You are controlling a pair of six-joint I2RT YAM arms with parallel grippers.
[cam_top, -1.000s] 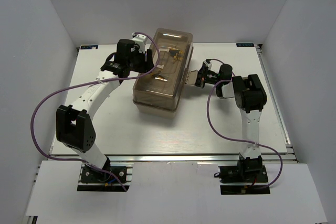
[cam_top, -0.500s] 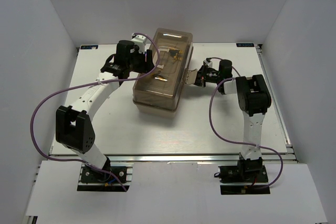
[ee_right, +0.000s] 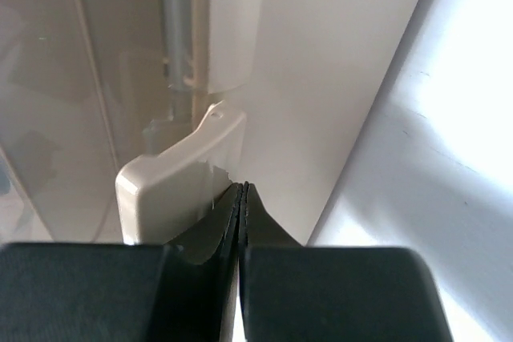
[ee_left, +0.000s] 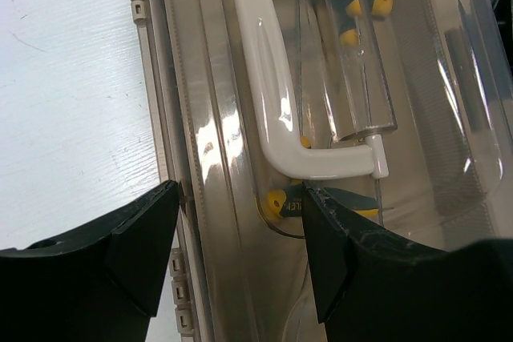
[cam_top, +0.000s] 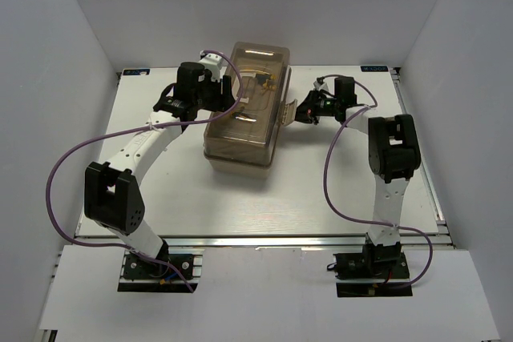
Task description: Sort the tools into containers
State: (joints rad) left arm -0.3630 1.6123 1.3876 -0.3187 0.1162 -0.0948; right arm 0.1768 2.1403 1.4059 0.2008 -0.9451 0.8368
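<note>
The toolbox (cam_top: 243, 118) with its translucent brown lid shut stands mid-table. Through the lid I see yellow-and-black tools (ee_left: 278, 203) and the beige handle (ee_left: 268, 78). My left gripper (cam_top: 225, 92) is at the box's left side. In the left wrist view it (ee_left: 240, 191) is open, its jaws straddling the lid's left edge. My right gripper (cam_top: 298, 112) is at the box's right side. In the right wrist view it (ee_right: 243, 187) is shut and empty, its tips touching the beige latch (ee_right: 172, 178). No trays or wrench show.
Purple cables (cam_top: 60, 166) loop from both arms over the white table (cam_top: 321, 198). White walls close in the left, right and far sides. The arm bases (cam_top: 152, 266) sit at the near edge.
My right arm has swung toward the far side, its gripper staying at the latch. The toolbox has turned slightly and shifted toward the back. The left arm has barely moved.
</note>
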